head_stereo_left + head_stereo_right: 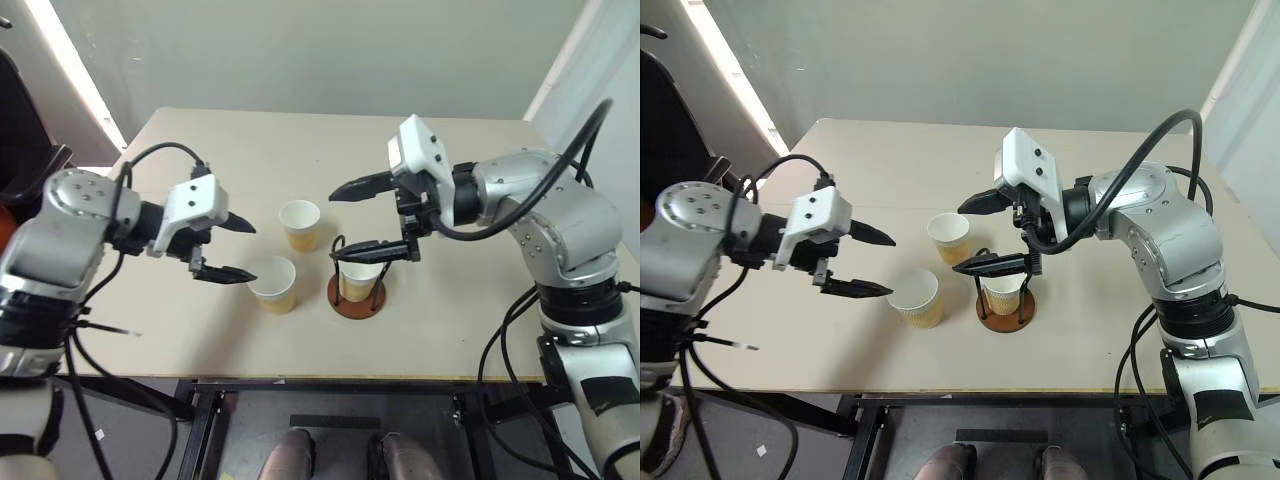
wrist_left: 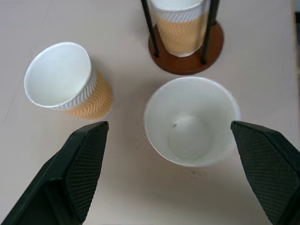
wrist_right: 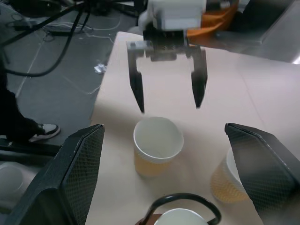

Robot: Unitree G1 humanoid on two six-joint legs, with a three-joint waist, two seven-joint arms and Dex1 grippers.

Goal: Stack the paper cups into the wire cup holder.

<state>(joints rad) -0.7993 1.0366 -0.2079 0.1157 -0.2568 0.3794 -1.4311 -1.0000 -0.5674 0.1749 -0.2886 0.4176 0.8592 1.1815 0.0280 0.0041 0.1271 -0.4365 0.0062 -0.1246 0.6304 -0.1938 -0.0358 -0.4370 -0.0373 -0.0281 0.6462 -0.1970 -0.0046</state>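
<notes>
A beige desk (image 1: 200, 330) carries three paper cups and the wire cup holder (image 1: 357, 296), which is seen just right of centre in the left eye view. One cup (image 1: 358, 281) is seated upright inside the holder; its lower wall is partly hidden behind the black wire loops, and its rim is crossed by the lower finger of the right gripper (image 1: 375, 216). A second cup (image 1: 273, 284) is seen left of the holder, near it, and a third cup (image 1: 300, 224) is placed a little higher in the frame; both are upright and apart from each other.

The jaws of the right gripper are spread wide and empty, held above the holder and pointed toward frame left. The jaws of the left gripper (image 1: 243, 250) are likewise spread wide, with nothing held, beside the second cup; whether the lower fingertip touches its rim cannot be told. In the left wrist view the holder's top is cut off by the frame edge. In the right wrist view a person's shoe (image 3: 44, 131) is seen on the floor at lower left, the rest being cut off.
</notes>
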